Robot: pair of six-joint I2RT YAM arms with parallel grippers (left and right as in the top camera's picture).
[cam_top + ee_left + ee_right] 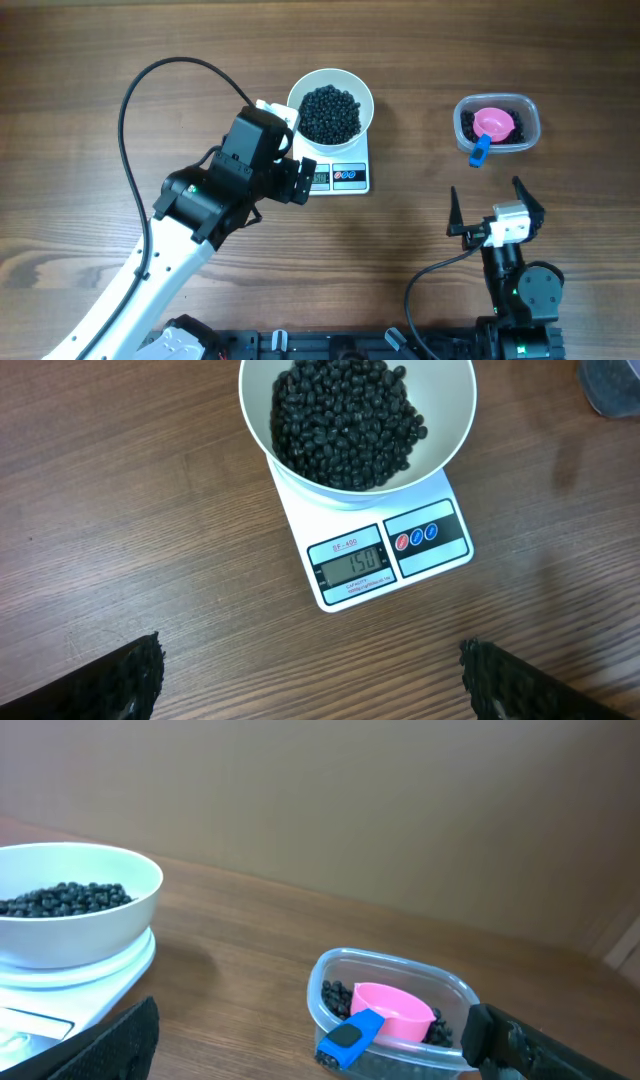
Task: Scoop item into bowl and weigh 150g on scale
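The white bowl [364, 92] stands on the scale [348, 177] and holds a dark pile of the item [331, 113]. In the left wrist view the bowl [455, 430], the item [345, 420] and the scale [380, 560] lie ahead, and the display reads 150. My left gripper [297, 165] hovers by the scale's left edge, open and empty [310, 680]. My right gripper [485, 190] is open at the lower right, below the tub, with nothing between its fingers [315, 1042]. The right wrist view catches the bowl [100, 920] at the left.
A clear plastic tub [530, 125] at the upper right holds more black pellets and a pink scoop [494, 124] with a blue handle [350, 1038] hanging over its rim. A black cable [130, 100] loops over the table's left side.
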